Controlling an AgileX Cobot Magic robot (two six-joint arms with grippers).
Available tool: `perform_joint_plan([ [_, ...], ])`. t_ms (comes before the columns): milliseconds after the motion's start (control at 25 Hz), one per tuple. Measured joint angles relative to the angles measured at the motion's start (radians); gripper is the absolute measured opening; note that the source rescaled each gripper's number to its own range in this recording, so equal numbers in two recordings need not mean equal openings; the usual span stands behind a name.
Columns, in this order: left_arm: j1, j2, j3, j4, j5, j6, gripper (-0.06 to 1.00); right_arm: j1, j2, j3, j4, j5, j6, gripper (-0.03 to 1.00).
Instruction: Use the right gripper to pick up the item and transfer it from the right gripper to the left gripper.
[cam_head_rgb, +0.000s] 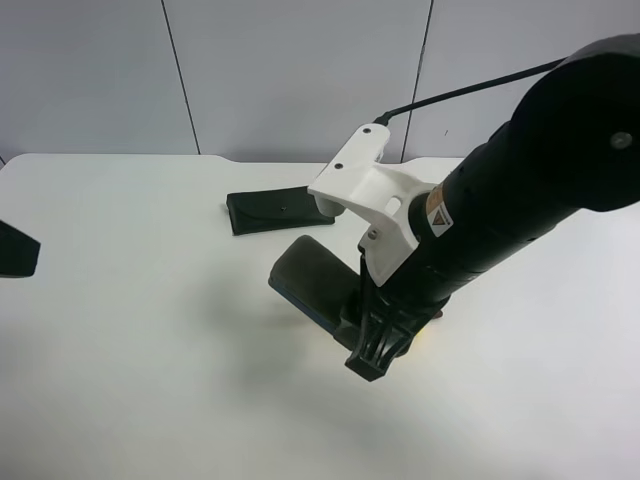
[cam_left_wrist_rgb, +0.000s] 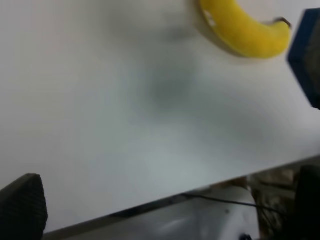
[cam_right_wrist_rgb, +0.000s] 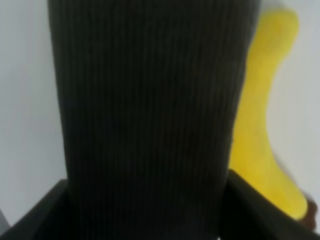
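The item, a grey-topped eraser on a blue base, is held above the white table by my right gripper, the one on the arm with the white mount. In the right wrist view its grey felt top fills the frame between the two fingers. Its blue base shows at the edge of the left wrist view. My left gripper is open and empty, fingers far apart. It sits far from the item, at the exterior high view's left edge.
A yellow plush banana lies on the table under the right arm; it is mostly hidden in the exterior high view. A flat dark case lies at the back. The table's edge runs by the left gripper, with a cable below.
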Motion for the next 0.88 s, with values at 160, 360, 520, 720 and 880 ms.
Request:
perform_joint_plan([
  [160, -0.074, 0.124, -0.063, -0.037, 0.001, 0.007, 1.00, 0.012, 0.000, -0.037, 0.001, -0.006, -0.018, 0.01],
  [360, -0.155, 0.265, -0.109, -0.042, -0.008, 0.006, 1.00, 0.012, 0.000, -0.110, 0.006, -0.010, -0.049, 0.01],
  [520, -0.193, 0.345, -0.136, -0.068, -0.050, 0.022, 1.00, 0.012, 0.000, -0.118, 0.028, -0.013, -0.087, 0.01],
  [720, -0.204, 0.406, -0.142, -0.186, -0.092, 0.091, 1.00, 0.013, 0.000, -0.118, 0.078, -0.038, -0.149, 0.01],
  [880, -0.206, 0.438, -0.142, -0.233, -0.115, 0.120, 1.00, 0.013, 0.000, -0.118, 0.132, -0.057, -0.196, 0.01],
])
